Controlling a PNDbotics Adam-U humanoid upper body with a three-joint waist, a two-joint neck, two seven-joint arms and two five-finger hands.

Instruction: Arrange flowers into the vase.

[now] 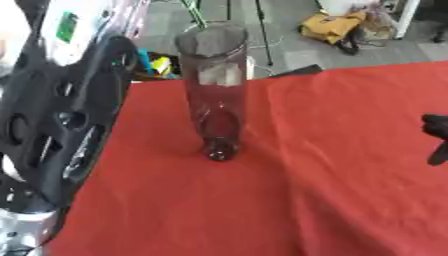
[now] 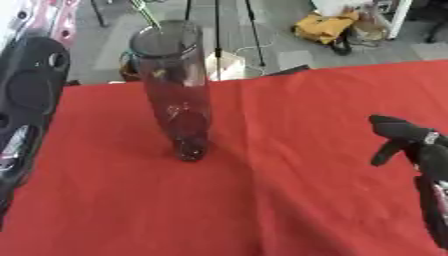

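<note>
the right hand (image 2: 411,142) sits at the right edge of the table, above the red cloth (image 2: 262,200), and holds nothing. its dark fingers (image 2: 389,125) are spread and relaxed, with one pointing left toward the middle of the table and another angled downward. the right eye view shows most of this hand and part of the forearm below it; the left eye view shows only the fingertips at the right border.

the left arm (image 1: 61,120) fills the left side of the left eye view as a large black shell with oval cut-outs and a silver joint near the lower corner. the right eye view shows only a narrow strip of it. the left hand itself cannot be made out, so its finger state cannot be told.

the vase (image 1: 214,90), a tall clear tube with a darker base, stands upright on the cloth left of centre, well apart from the right hand. a green flower stem is just entering its mouth.

beyond the table edge, a yellow bag (image 2: 324,27) lies on the grey floor.
</note>
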